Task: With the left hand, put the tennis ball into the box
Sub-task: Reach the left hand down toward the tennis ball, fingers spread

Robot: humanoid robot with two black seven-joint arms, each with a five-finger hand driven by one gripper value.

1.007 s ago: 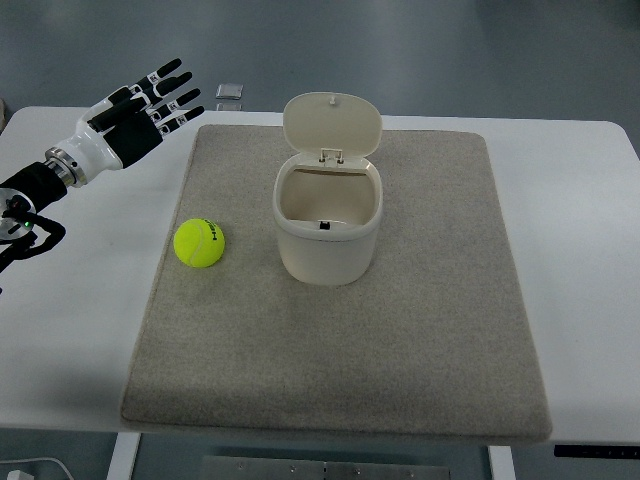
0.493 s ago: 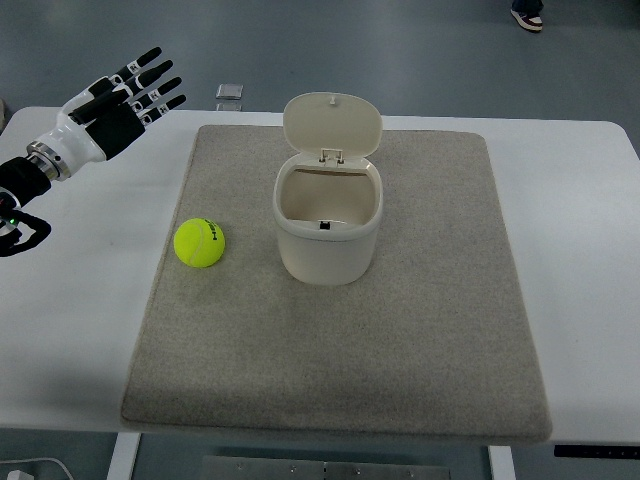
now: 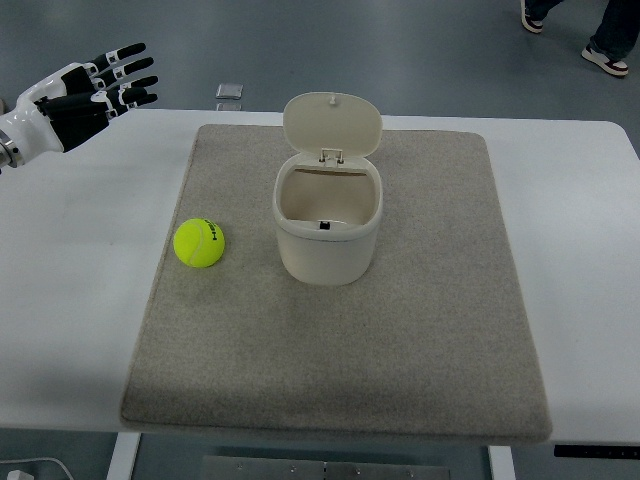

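1. Black-and-white fingers [image 3: 122,72] of the left hand [image 3: 75,92] are stretched out almost straight and slightly fanned, holding nothing; they point rightward over the far-left corner of the worktop [image 3: 70,290].

2. That hand sits at the far-left edge of the view, well apart from the ball and farther away than it. A flat, spread pose suits a hand that has yet to close on something round, so I judge the grasp has not begun.

3. Nearer and to the right of the hand, the tennis ball [image 3: 199,243] rests on the left part of the grey mat [image 3: 400,350]. The mat's rough felt probably keeps the ball from rolling, which would explain why it lies steady in the open with free space all round for the fingers.

4. Just right of the ball, near it but not touching, stands the cream box [image 3: 328,232]. Its hinged lid [image 3: 331,124] is tipped up and back on the far side, leaving the mouth wide open toward the camera. This lets a ball be dropped in from above without a second hand.

5. No right hand shows anywhere in view.

6. Beyond the worktop, a small pale square thing [image 3: 229,91] lies on the floor, and a person's shoes [image 3: 600,55] show at the far right.
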